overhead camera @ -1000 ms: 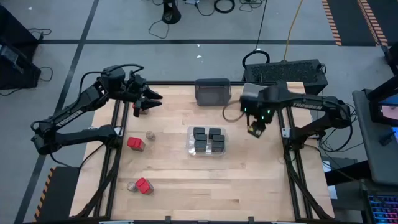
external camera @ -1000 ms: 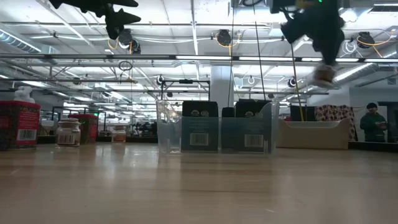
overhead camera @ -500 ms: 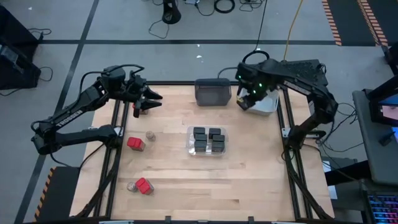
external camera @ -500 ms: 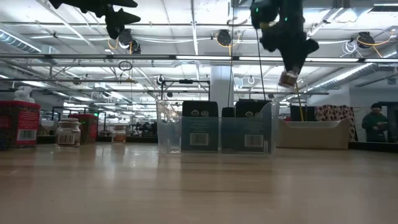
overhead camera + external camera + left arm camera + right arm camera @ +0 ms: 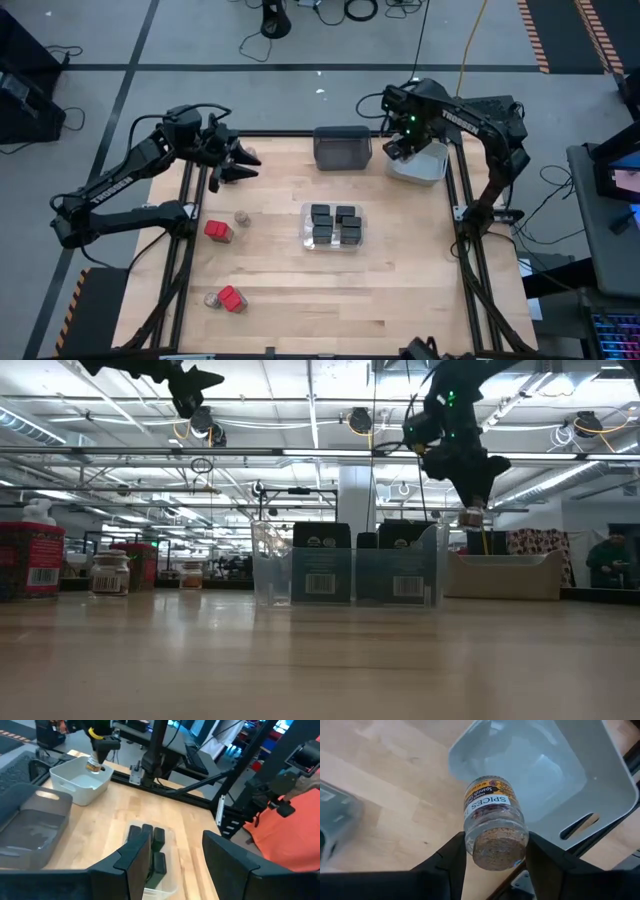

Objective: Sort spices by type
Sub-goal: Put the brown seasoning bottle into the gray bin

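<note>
Jar (image 5: 495,827) label only at wrist

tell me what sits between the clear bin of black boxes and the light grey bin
Nothing: in the high view bare wood separates the clear bin from the light grey bin. The right gripper holds a jar above.

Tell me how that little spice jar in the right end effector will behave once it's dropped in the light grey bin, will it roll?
Probably. The spice jar is round, so landing on its side in the light grey bin it may roll. It looks like clear, smooth glass, likely slippery and breakable. The right end effector holds it above the bin's edge.
</note>
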